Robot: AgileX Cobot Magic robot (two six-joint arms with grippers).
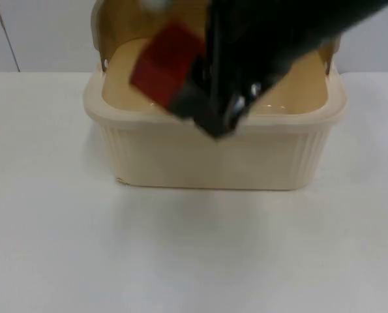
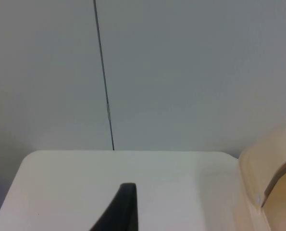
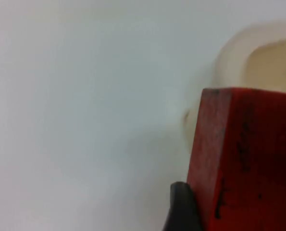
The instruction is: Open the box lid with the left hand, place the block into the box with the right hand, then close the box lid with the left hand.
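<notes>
From the top, your right gripper is clamped on the red block, hanging above the open cream box, its lid standing up behind. Lower it well inside the rim before releasing.

In the left wrist view, the left gripper waits beside the box; whether it's apart, you cannot tell.

In the right wrist view, the block sits against a fingertip; keep it level.

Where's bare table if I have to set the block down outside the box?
The white table is bare in front of the box, and in strips to its left and right. It is crowded above the open box, where the right gripper holds the red block. The left gripper waits over the table left of the box.
</notes>
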